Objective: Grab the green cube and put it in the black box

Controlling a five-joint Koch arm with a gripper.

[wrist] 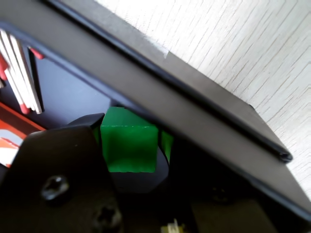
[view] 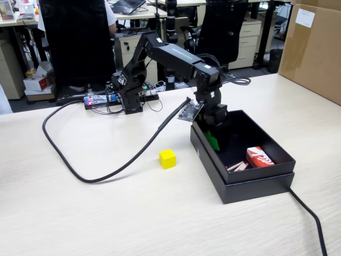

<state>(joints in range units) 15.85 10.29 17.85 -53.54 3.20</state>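
Observation:
The green cube [wrist: 129, 143] sits between the jaws of my gripper [wrist: 132, 135]. The black jaw presses its left face and the green tip touches its right face. The gripper is shut on the cube. In the fixed view the gripper [view: 215, 140] reaches down inside the black box [view: 256, 185], at its far left end, close to the left wall. The wrist view shows the box's stepped rim [wrist: 209, 114] running diagonally just above the cube. Whether the cube rests on the box floor cannot be told.
A yellow cube [view: 167, 158] lies on the table left of the box. Inside the box are a red-and-white carton [view: 259, 157] and some thin sticks [view: 238, 166]. A thick black cable [view: 106, 172] loops across the table. A cardboard box [view: 314, 48] stands far right.

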